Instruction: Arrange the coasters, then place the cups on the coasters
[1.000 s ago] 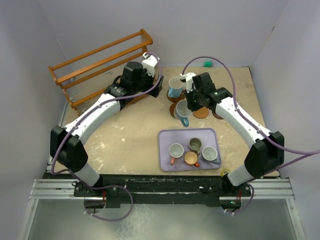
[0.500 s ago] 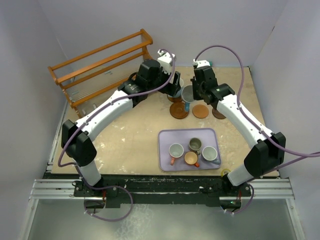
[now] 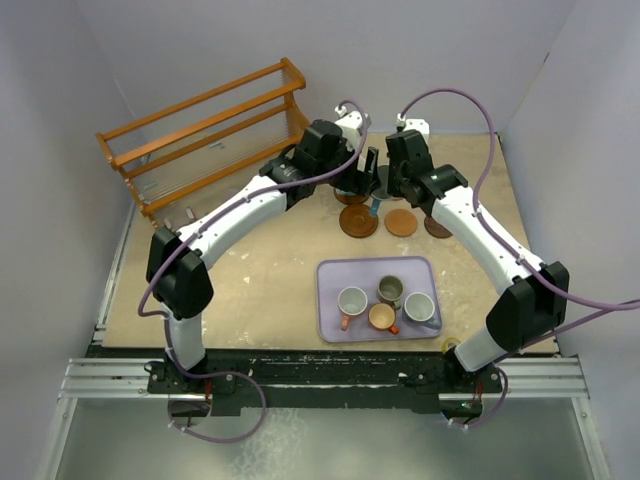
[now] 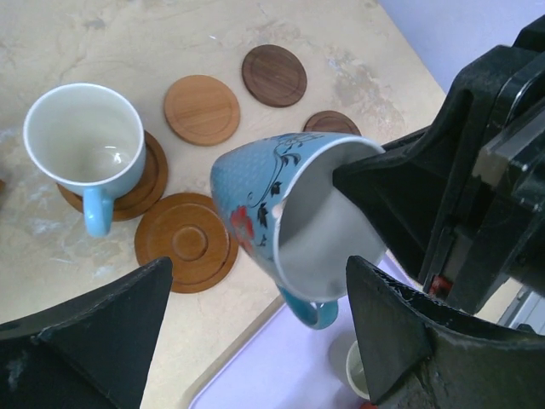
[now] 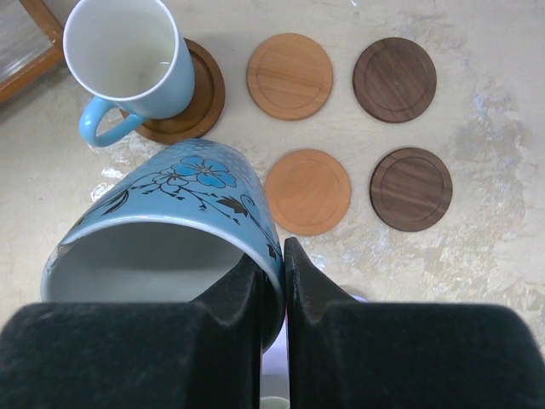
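My right gripper [image 5: 285,271] is shut on the rim of a blue floral cup [image 5: 170,213], holding it tilted in the air over the coasters. My left gripper [image 4: 255,341] stands open, its wide fingers [image 4: 94,332] on either side of that same cup [image 4: 289,221] without touching it. A white-and-blue cup [image 5: 128,55] stands on a brown coaster [image 5: 203,95]. Bare coasters lie around: two light ones [image 5: 289,75] [image 5: 308,192], two dark ones [image 5: 394,78] [image 5: 411,189], and a ringed brown one [image 4: 186,241]. Both grippers meet at the back [image 3: 375,180].
A lavender tray [image 3: 330,275] in front holds several small cups, among them a white one [image 3: 352,300], a grey-olive one [image 3: 391,290] and an orange one [image 3: 381,317]. A wooden rack [image 3: 200,130] stands at the back left. Walls close in behind and at the sides.
The right gripper has lifted the floral cup higher and carried it backward. The left arm has swung right from the rack up to that cup, still open.
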{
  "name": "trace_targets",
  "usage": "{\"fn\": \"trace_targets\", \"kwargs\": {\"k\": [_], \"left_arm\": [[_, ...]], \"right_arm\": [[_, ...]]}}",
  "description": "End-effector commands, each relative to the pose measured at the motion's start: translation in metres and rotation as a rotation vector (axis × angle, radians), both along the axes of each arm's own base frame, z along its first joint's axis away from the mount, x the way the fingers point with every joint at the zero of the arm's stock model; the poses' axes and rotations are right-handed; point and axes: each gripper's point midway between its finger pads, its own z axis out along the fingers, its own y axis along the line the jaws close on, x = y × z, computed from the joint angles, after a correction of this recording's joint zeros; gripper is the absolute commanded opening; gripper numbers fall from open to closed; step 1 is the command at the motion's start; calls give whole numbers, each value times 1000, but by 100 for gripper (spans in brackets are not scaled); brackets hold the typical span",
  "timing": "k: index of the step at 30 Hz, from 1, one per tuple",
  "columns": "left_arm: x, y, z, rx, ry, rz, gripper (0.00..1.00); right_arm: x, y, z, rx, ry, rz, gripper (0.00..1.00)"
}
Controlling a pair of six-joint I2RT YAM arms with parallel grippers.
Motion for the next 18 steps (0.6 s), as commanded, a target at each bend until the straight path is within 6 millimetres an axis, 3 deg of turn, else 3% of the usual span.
{"fn": "trace_targets", "kwargs": {"k": [1,18], "left_arm": [[0,-16,26,-67,-18,-20,79],[18,-27,1,-3,15,33,45]], "right_arm": [[9,5,44,78,-130,-46,0],[2,11,53,108,-152,-48,0]]}}
